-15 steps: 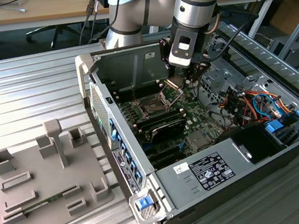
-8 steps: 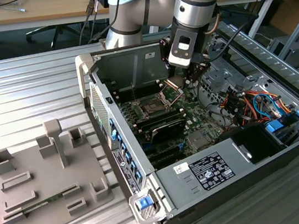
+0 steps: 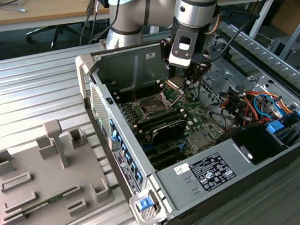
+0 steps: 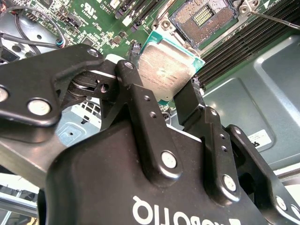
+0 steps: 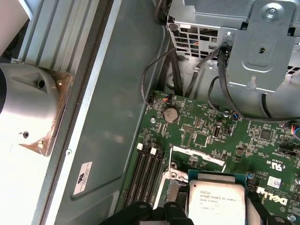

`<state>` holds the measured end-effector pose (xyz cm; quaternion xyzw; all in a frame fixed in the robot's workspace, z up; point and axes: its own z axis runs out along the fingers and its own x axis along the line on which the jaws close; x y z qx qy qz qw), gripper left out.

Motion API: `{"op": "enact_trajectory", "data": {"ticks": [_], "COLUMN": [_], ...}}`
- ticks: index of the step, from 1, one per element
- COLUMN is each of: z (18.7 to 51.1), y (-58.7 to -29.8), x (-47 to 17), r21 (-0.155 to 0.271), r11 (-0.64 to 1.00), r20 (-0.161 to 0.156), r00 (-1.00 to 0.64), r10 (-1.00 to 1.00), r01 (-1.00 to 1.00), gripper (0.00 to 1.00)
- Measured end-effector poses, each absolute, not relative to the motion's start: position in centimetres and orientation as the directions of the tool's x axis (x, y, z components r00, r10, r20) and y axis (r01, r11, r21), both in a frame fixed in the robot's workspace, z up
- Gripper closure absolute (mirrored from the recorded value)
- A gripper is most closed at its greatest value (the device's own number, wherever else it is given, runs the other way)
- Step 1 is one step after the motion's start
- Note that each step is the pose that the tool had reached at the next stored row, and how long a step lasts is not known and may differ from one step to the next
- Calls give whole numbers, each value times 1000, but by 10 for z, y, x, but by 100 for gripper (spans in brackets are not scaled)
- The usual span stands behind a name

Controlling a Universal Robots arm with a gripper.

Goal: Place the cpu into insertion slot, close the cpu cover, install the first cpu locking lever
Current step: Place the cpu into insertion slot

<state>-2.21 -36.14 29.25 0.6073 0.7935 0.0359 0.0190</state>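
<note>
My gripper (image 3: 181,81) hangs inside the open computer case, shut on the cpu (image 4: 168,65), a thin square chip with a silvery top face. In the second wrist view the black fingers (image 4: 136,93) clamp two opposite edges of the chip, which hovers tilted just beside the insertion slot (image 4: 204,16). The slot (image 3: 154,107) is a dark square socket with a metal rim, lying uncovered on the green motherboard. In the first wrist view the cpu (image 5: 216,199) hides the socket. A silvery strip (image 5: 197,156) past the chip looks like the raised cpu cover. A thin lever rod (image 4: 276,18) runs beside the socket.
Black memory slots (image 5: 145,178) flank the socket. A drive cage (image 5: 243,42) with loose cables (image 3: 249,104) sits close to the arm. The case wall (image 3: 133,70) rises behind the board. The power supply (image 3: 209,174) fills the near end. A grey fixture tray (image 3: 42,183) lies at the exterior view's left.
</note>
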Motion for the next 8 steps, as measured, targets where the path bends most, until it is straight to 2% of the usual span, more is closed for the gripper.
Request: {"op": "enact_trajectory", "data": {"ticks": [8], "z": [292], "y": [-361], "x": [-22], "r21": [80], "r11": [255], "r20": [14], "r00": [-257], "r10": [966], "r01": [964], "gripper": [45]}}
